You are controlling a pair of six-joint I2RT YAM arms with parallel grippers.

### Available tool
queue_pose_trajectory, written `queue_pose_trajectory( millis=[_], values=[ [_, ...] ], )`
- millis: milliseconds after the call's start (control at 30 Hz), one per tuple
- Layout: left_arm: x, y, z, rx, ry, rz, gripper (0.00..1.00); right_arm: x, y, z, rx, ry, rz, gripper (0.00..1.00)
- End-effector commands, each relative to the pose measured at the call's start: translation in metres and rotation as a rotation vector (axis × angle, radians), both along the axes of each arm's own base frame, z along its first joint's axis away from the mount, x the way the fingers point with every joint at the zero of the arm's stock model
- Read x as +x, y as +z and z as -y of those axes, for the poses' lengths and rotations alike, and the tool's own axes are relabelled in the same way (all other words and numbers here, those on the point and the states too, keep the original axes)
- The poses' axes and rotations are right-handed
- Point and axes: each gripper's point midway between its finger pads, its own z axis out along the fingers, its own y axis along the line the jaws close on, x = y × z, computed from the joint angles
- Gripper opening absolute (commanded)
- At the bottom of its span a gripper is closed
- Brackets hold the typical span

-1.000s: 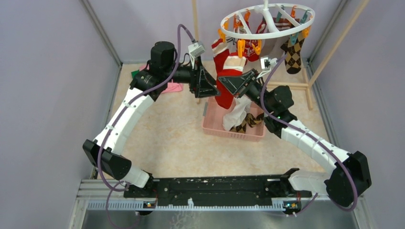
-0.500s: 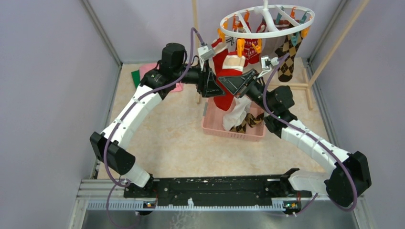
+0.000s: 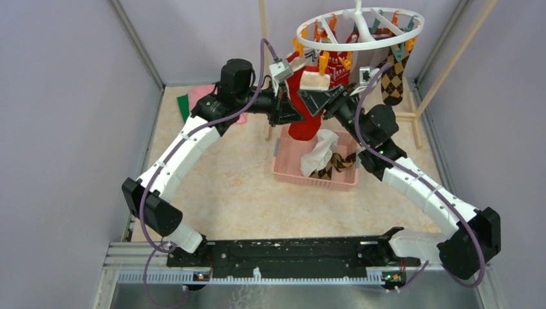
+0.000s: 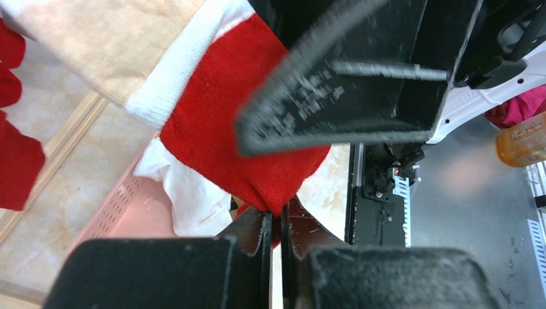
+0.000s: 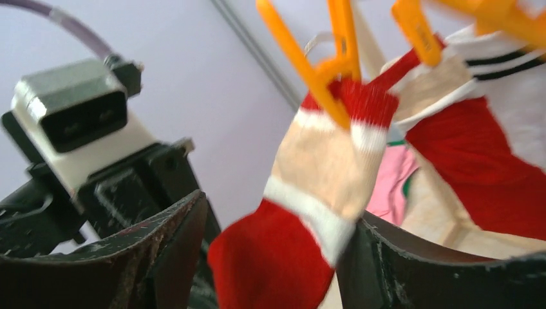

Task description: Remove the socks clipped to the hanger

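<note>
Red sock point(image 3: 304, 129) w/ a tan band hangs under the white ring hanger point(image 3: 358, 27) at 12 o'clock in the top view. An orange clip point(image 5: 335, 71) bites its cuff. Long axis runs 12 to 6, cuff up, toe down over the pink basket point(image 3: 315, 179).

Left gripper point(image 4: 273, 222) reaches in from 9, fingers pressed together on the toe end, red fabric in the slit. Right gripper point(image 5: 280, 212) is at 3, fingers wide apart w/ the red part below the tan band between them. Its black finger blocks much of the left wrist view.

Argyle sock point(image 3: 393, 77) is clipped at approx 3 on the ring. White sock point(image 3: 322, 145) lies in the basket. Wooden rack point(image 3: 462, 48) posts flank the hanger, pink cloth point(image 3: 201, 91) at 10. Floor point(image 3: 238, 180) is beige, speckled; walls point(image 3: 64, 129) pale lilac.
</note>
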Motion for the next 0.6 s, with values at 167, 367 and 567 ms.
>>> queue_pose_trajectory(
  millis=[167,367,567],
  values=[
    [-0.010,0.017,0.010,-0.023,-0.009,0.067,0.00,0.033,0.068,0.033,-0.077,-0.275,0.175,0.68],
    [-0.015,0.020,0.010,-0.020,-0.013,0.075,0.00,0.055,0.083,0.028,-0.142,-0.309,0.204,0.65],
    [-0.019,0.021,0.008,-0.018,-0.011,0.080,0.00,0.062,0.080,0.039,-0.138,-0.312,0.198,0.65]
  ],
)
